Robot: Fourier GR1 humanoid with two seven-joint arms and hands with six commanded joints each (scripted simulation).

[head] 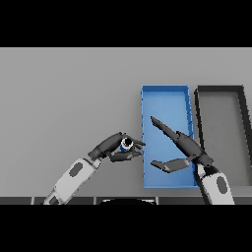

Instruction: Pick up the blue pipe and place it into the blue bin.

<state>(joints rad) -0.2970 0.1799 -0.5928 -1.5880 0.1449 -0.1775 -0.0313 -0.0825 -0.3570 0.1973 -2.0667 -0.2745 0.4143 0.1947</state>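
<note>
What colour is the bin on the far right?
Black rim, grey inside: the right bin, head view.

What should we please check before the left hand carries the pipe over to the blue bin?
1. Pipe held by left hand, fingers curled round it: ok.
2. Pipe lifted off the table: cannot tell.
3. Pipe over the blue bin: not ok, it is left of the rim.
4. Bin free: not ok, right hand is spread open over it.
5. Black bin apart from the path: ok.
</note>
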